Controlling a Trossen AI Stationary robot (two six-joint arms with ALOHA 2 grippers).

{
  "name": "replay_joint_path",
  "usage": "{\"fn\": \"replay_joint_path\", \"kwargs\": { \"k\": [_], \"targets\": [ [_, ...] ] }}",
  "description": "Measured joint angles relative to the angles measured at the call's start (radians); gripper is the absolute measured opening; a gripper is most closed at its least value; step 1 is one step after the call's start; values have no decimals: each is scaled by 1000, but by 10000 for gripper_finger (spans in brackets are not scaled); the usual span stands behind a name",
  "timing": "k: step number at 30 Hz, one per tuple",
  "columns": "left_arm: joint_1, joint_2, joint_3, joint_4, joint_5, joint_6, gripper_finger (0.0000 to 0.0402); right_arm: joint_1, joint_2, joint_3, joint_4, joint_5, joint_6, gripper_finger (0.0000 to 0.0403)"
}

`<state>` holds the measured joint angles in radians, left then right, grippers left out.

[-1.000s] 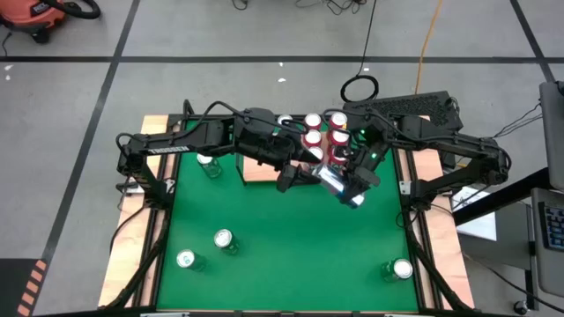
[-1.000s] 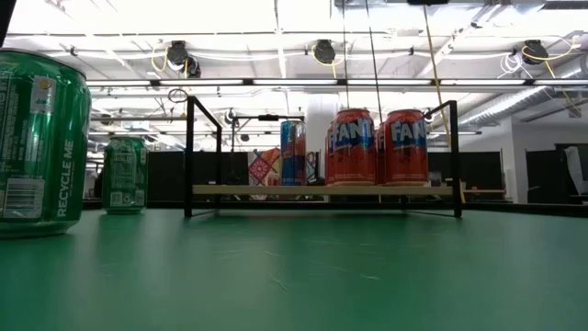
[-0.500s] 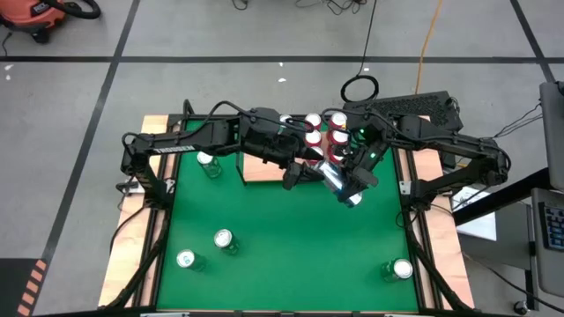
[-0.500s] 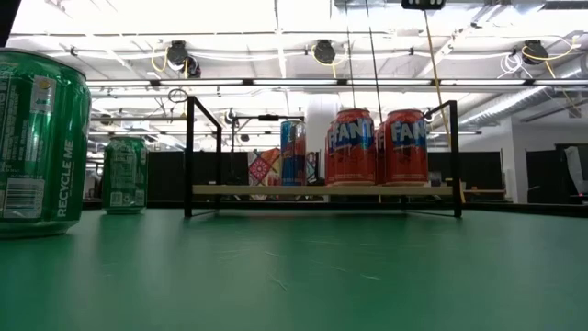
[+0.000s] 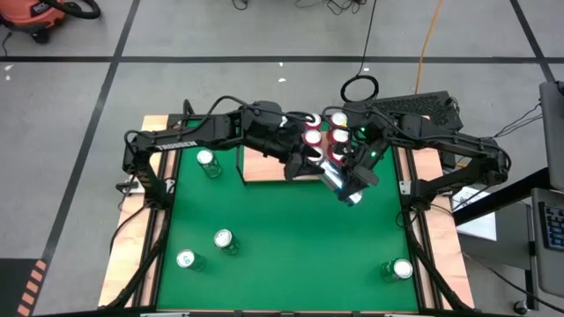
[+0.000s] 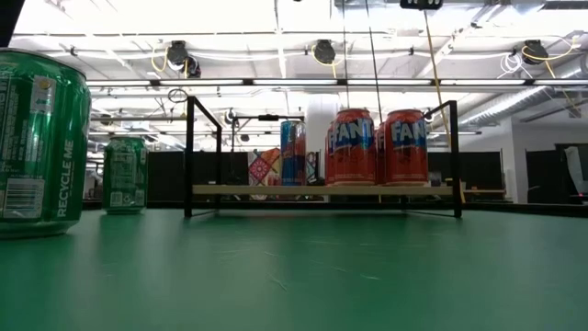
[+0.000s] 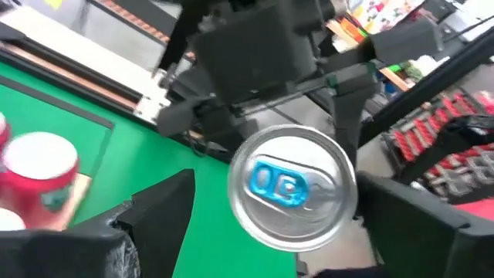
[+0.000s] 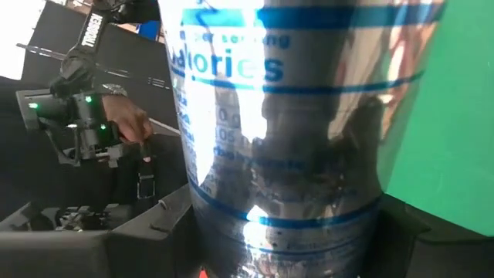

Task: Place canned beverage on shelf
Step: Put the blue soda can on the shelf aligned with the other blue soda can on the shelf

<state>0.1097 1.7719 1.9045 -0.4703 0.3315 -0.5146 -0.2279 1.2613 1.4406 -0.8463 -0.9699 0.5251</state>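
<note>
A silver can with blue print hangs tilted in the air above the green table, in front of the shelf. My right gripper is shut on it. The can fills the right wrist view. My left gripper is open at the can's top end, with one finger on each side of the lid. I cannot tell whether they touch it. Red cans stand on the shelf's right half. In the low view the shelf carries red cans and a blue one. My right gripper pinches the silver can's side wall between its two fingers, which lie across the can. It comes from the table's far right, slanting down. The can is lifted clear of the table, tilted, with its lid toward my left gripper.
Green cans stand on the table: one left of the shelf, two at the near left, one at the near right. Two of them show in the low view. Wooden strips edge the table's sides.
My left gripper has gone toward the table's right, nearing the lid end of the silver can, and has rolled a little. My right gripper and the can have kept still.
</note>
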Motion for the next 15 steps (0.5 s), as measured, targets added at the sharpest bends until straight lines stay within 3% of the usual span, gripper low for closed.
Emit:
{"fn": "replay_joint_path", "kwargs": {
  "k": [8,15],
  "targets": [
    [21,11,0,18,108,-79,345,1,0,0,13,27,-18,233],
    [13,23,0,16,109,-84,345,1,0,0,15,79,-45,233]
  ]
}}
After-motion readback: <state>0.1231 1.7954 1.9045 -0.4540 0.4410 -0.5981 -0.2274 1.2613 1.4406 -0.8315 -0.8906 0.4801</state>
